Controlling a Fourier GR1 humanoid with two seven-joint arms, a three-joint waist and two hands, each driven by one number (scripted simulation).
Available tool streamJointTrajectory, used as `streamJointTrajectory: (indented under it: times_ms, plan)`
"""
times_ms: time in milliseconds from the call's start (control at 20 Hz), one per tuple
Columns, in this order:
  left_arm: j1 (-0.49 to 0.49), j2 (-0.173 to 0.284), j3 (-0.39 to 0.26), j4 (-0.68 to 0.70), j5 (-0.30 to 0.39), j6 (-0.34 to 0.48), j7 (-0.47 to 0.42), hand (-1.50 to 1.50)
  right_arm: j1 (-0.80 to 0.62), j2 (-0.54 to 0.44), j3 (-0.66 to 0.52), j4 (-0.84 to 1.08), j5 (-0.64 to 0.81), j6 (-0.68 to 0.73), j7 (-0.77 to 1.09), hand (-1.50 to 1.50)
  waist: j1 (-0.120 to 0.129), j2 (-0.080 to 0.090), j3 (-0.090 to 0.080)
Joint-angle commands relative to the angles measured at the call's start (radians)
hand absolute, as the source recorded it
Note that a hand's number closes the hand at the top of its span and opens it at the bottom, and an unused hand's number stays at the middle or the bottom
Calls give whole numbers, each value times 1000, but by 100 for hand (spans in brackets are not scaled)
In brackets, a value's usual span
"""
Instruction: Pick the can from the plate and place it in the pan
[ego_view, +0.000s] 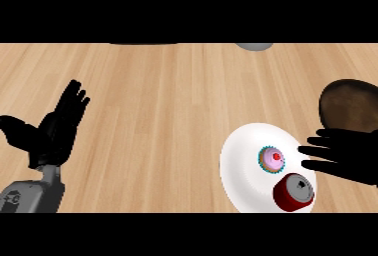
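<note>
The right hand has its fingers straight and spread, holding nothing, their tips over the right rim of the white plate. The red can lies on the plate's lower right, just below those fingers and beside a small cupcake. The dark pan sits just above the hand, at the right edge. Bare wooden desk stretches leftward to the left hand, resting open, fingers up.

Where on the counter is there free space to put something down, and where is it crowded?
The wide bare wood of the counter between the left hand and the white plate is free, also the stretch above the plate. Crowded: the plate carries a red can and a cupcake, with the right hand at its edge and the brown pan just beyond.
</note>
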Motion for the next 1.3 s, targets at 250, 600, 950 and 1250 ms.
streamJointTrajectory:
  times_ms: [250, 600, 950, 1250]
  plan:
    - [65, -11, 8, -112, -30, -8, 58, 0, 106, 85, -102, -162, 94, 80, 80, -150, 4, -1, 0]
    - [-3, -27, 41, -47, -49, -33, 46, 0, 131, 218, -45, -217, 209, 149, 153, -150, 7, 1, 0]
    - [-30, -30, 83, -18, -18, -81, 64, 0, 91, 352, 43, -172, 356, 195, 230, -150, 9, 2, 0]
    - [27, -57, 75, -74, -60, -72, 75, 0, 112, 408, 70, -103, 458, 159, 135, -150, 8, 1, 0]
